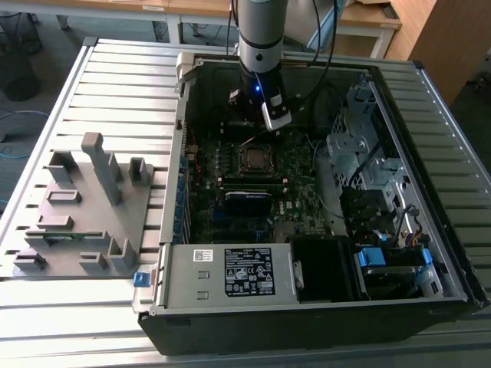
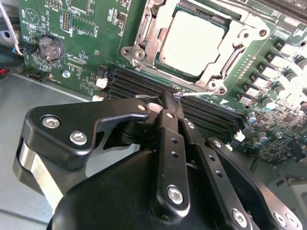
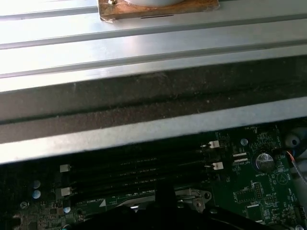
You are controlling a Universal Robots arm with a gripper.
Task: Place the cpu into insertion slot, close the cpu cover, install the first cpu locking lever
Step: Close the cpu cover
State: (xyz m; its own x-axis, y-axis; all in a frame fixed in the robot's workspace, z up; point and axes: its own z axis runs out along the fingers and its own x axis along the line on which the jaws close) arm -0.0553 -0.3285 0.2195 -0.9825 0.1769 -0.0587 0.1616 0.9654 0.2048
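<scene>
Your claw point(image 2: 168, 100), pinched narrow, has its tips at the locking lever point(image 2: 196, 93), which runs crosswise along the cpu cover point(image 2: 148, 43); the cpu point(image 2: 192, 40) lies just beyond.

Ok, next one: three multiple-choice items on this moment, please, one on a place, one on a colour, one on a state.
1. Relative to the computer case, the grey fixture tray lies:
A) inside it
B) on the exterior view's left of it
C) on the exterior view's right of it

2. The motherboard is:
A) red
B) blue
C) green

3. The cpu is:
A) held in the tool
B) lying on the tray
C) seated in the insertion slot, with the cpu cover down around it

Key:
1 B, the tray lies outside the case wall on that side.
2 C, it shows green in both wrist views.
3 C, its silver top shows through the cover's window, with the tool just beside the slot.
</scene>
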